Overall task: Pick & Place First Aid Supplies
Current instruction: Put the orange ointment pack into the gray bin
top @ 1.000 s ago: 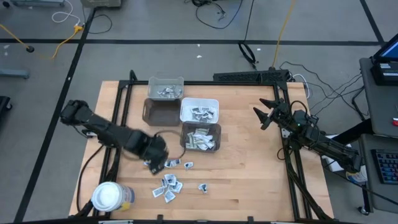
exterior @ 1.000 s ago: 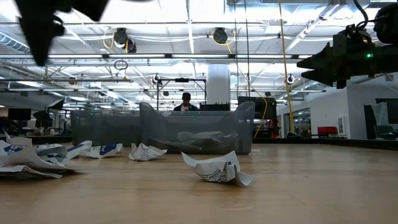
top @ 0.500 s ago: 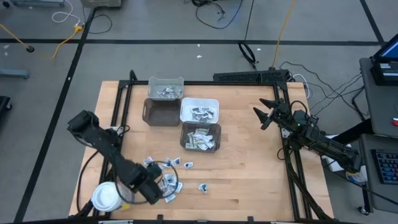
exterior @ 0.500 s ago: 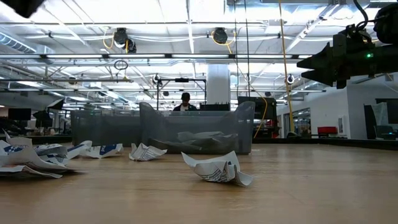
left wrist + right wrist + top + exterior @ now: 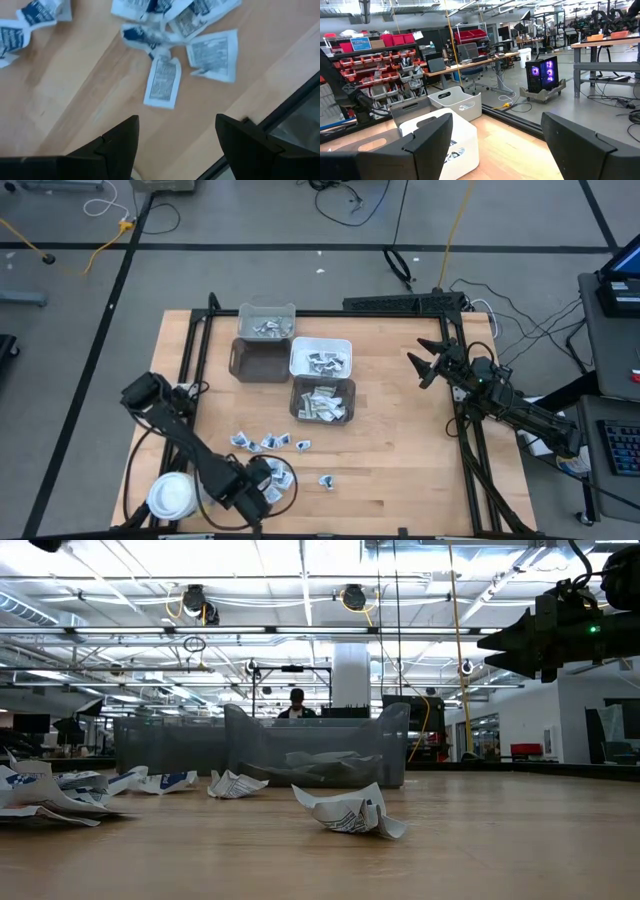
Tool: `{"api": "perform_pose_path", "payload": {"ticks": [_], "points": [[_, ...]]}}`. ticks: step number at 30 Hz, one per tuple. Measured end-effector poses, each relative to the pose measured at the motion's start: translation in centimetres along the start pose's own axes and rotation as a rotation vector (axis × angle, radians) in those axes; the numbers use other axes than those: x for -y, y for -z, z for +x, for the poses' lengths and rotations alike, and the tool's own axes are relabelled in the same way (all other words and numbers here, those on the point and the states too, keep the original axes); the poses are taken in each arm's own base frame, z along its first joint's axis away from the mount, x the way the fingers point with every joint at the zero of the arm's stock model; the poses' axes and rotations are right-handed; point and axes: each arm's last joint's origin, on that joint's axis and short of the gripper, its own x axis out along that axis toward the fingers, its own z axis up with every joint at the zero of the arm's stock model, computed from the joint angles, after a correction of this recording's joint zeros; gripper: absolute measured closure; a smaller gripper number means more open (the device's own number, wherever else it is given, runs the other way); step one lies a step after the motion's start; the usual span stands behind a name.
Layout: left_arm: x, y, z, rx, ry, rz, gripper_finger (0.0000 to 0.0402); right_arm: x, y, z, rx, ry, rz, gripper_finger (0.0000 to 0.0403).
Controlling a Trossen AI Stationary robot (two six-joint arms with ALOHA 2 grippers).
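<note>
At lower left of the frame, the left gripper (image 5: 268, 488) hung open and empty over loose packets (image 5: 162, 81), poised to descend; the right gripper (image 5: 425, 364) waited open at right

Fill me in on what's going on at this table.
A two-armed robot is sorting small first aid packets into bins. The left gripper hovers with open fingers over the loose packets near the table's front edge, beside a white-lidded jar; it holds nothing. Some packets already lie in three bins at the table's middle. More packets are scattered on the wood between the bins and that gripper. The right gripper waits open and empty at the right side.
</note>
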Motion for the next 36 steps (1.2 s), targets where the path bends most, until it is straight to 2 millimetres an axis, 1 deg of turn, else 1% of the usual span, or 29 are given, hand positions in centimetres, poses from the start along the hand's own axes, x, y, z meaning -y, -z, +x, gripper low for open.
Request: {"api": "perform_pose_path", "payload": {"ticks": [3,5,15,17,21,23,26,36], "points": [[0.0,-0.6,0.6,0.004,0.018,0.015,0.0133,0.0,0.0,0.0,0.000,0.000,0.000,0.0105],[0.0,-1.0,1.3,0.001,0.020,0.024,0.0133,0.0,0.0,0.0,0.000,0.000,0.000,0.0105],[-0.9,-1.1,6.3,-0.062,-0.060,0.033,0.0133,0.0,0.0,0.0,0.000,0.000,0.000,0.0105],[-1.0,-1.1,6.7,-0.066,-0.056,0.046,0.0133,0.0,0.0,0.0,0.000,0.000,0.000,0.0105],[-0.8,-1.3,6.9,-0.060,-0.029,0.092,0.0133,0.0,0.0,0.0,-0.001,0.000,0.000,0.0105],[-0.8,-1.4,6.9,-0.064,-0.018,0.114,0.0142,0.0,0.0,0.0,0.000,0.000,0.000,0.0105],[-0.8,-1.4,6.9,-0.065,-0.019,0.139,0.0179,0.0,0.0,0.0,0.000,0.000,0.000,0.0105],[-1.0,-1.7,7.0,-0.078,-0.026,0.143,0.0362,0.0,0.0,0.0,0.000,0.000,0.000,0.0105]]}}
